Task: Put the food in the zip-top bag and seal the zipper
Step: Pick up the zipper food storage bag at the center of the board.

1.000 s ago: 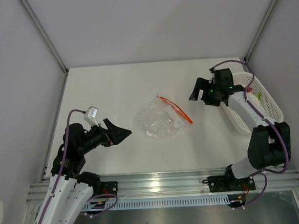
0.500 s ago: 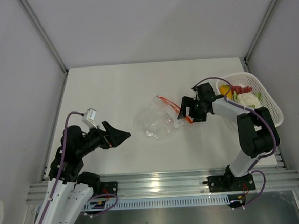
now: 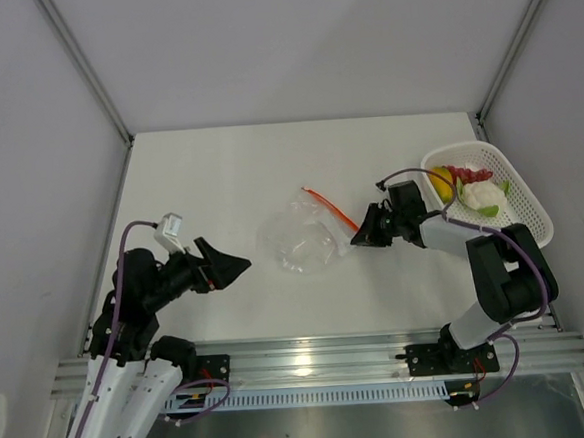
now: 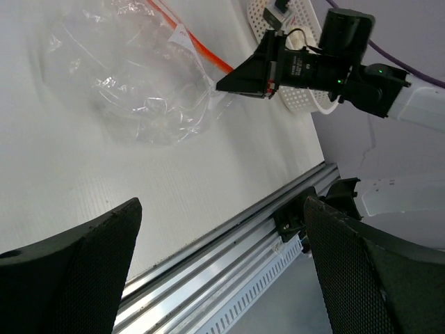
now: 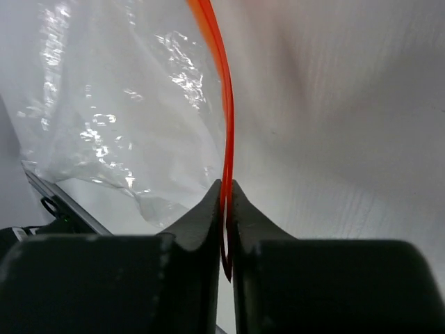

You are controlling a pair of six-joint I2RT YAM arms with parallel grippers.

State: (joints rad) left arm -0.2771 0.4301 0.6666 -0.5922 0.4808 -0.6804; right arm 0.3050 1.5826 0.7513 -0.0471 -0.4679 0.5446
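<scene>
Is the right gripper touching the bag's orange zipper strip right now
Touching. The right wrist view shows the right gripper clamped on the zipper, the strip pinched between its tips.

A matte white tabletop [image 3: 248,162] fills the middle, boxed in on three sides by plain pale grey panels: a back wall [image 3: 299,38], a left wall [image 3: 30,197] and a right wall [image 3: 567,69]. Slim aluminium posts [image 3: 83,65] run up both rear corners. A ribbed aluminium rail [image 3: 312,356] along the near edge catches soft glare, with a slotted white cable duct [image 3: 314,395] beneath. The light is even and the shadows faint.
</scene>
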